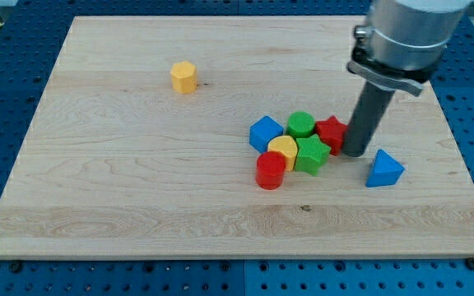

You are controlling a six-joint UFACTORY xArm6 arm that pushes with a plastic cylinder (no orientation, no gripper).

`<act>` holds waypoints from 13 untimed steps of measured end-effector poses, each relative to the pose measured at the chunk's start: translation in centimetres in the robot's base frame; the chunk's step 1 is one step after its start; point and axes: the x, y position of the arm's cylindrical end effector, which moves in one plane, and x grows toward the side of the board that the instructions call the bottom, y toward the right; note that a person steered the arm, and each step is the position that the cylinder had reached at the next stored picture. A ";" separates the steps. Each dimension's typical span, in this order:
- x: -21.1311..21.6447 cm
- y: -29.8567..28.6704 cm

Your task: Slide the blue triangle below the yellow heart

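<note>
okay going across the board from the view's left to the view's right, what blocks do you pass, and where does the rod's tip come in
Yellow hexagon block → blue cube → red cylinder → yellow heart → red star → my tip → blue triangle. Two green blocks overlap mid-cluster, so I leave them out.

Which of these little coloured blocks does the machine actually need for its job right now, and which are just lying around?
Needed:
blue triangular block, right of the cluster
yellow heart-shaped block, in the cluster
my tip, between the cluster and the triangle

Lying about:
yellow hexagonal block
blue cube
green round block
green star
red star
red cylinder
</note>
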 end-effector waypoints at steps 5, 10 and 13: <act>5.0 2.8; 7.0 -5.3; 12.1 -5.5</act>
